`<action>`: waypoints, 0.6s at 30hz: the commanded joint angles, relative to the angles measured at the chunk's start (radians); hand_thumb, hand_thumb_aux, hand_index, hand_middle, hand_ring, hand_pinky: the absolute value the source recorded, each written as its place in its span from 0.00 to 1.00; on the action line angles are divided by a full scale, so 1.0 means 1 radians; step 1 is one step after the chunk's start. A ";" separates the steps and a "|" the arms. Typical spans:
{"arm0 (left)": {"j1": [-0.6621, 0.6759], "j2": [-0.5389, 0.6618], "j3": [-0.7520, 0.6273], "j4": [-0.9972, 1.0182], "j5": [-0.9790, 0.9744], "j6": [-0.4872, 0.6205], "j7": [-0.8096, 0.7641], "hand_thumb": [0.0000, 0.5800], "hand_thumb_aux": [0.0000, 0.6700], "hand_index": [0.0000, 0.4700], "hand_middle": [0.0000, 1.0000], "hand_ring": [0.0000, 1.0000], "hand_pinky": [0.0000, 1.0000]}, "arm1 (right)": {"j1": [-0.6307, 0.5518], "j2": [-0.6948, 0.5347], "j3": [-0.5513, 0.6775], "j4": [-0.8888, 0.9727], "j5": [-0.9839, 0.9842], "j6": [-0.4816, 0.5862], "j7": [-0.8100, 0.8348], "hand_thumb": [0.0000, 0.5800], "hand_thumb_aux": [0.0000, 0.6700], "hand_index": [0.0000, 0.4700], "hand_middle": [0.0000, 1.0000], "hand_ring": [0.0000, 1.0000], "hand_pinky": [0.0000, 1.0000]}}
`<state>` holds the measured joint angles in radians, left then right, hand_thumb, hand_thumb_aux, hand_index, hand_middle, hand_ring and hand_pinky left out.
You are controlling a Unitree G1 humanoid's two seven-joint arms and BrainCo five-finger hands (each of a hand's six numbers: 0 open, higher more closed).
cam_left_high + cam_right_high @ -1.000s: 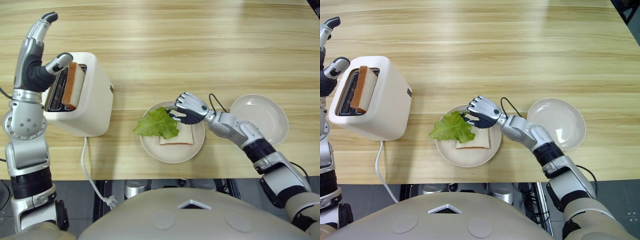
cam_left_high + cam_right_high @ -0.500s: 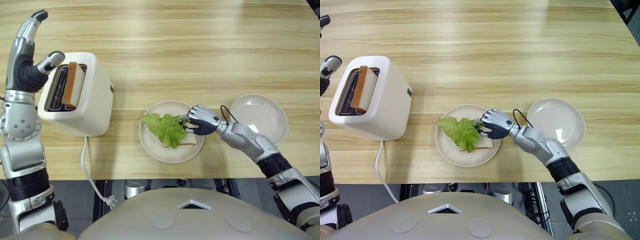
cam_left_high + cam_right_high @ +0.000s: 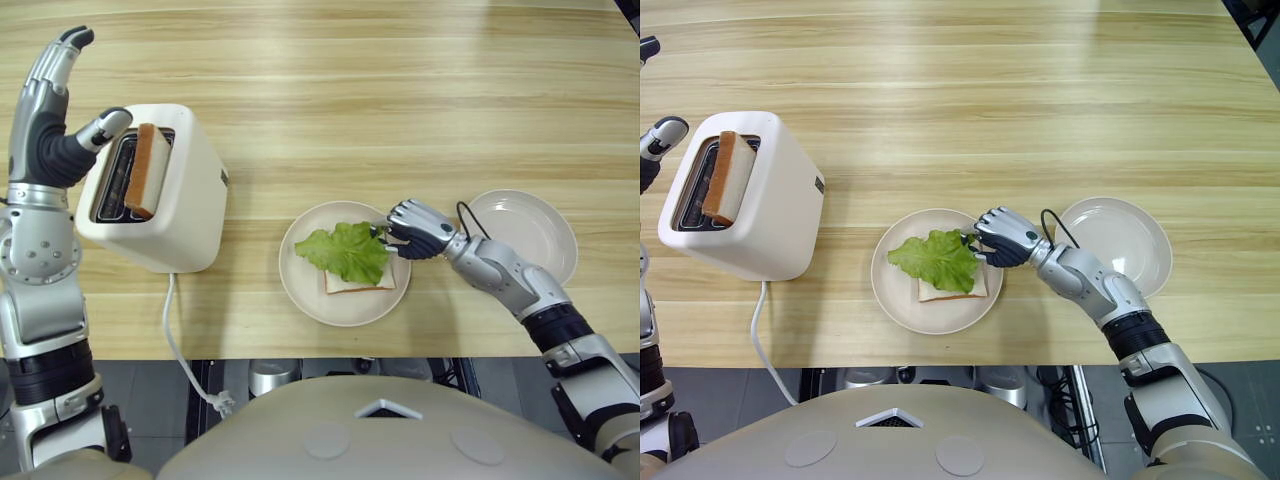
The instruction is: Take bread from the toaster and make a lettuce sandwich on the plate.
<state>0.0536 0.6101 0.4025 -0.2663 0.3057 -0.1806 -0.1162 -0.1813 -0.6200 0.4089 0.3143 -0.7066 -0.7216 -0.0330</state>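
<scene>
Since a second ago our right hand (image 3: pixel 418 228) has drawn the green lettuce leaf (image 3: pixel 348 250) rightward over the square bread slice (image 3: pixel 365 284). Left eye view: its curled fingers pinch the leaf's right edge above the round cream plate (image 3: pixel 300 290); our left hand (image 3: pixel 50 130) stands spread beside the white toaster (image 3: pixel 190 200). Right eye view: we see a toasted slice (image 3: pixel 725 175) upright in the toaster's slot
</scene>
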 commanded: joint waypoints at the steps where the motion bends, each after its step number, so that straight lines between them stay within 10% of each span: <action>1: 0.026 0.013 0.006 0.018 0.033 0.009 0.004 0.00 0.00 0.00 0.00 0.00 0.00 | 0.015 -0.009 -0.018 0.004 -0.003 0.028 0.012 0.00 0.00 0.00 0.20 0.20 0.20; 2: 0.031 0.015 0.008 0.017 0.039 0.012 0.007 0.00 0.00 0.00 0.00 0.00 0.00 | 0.018 -0.009 -0.020 0.002 0.004 0.030 0.015 0.00 0.00 0.00 0.00 0.00 0.00; 18: 0.109 0.022 0.054 -0.026 0.165 0.101 0.033 0.00 0.00 0.00 0.00 0.00 0.00 | 0.004 -0.009 -0.157 -0.220 0.214 0.100 0.143 0.00 0.00 0.00 0.00 0.00 0.00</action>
<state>0.1440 0.6183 0.4506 -0.2923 0.4378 -0.1123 -0.0764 -0.1691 -0.6318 0.2776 0.1169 -0.5189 -0.6381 0.0873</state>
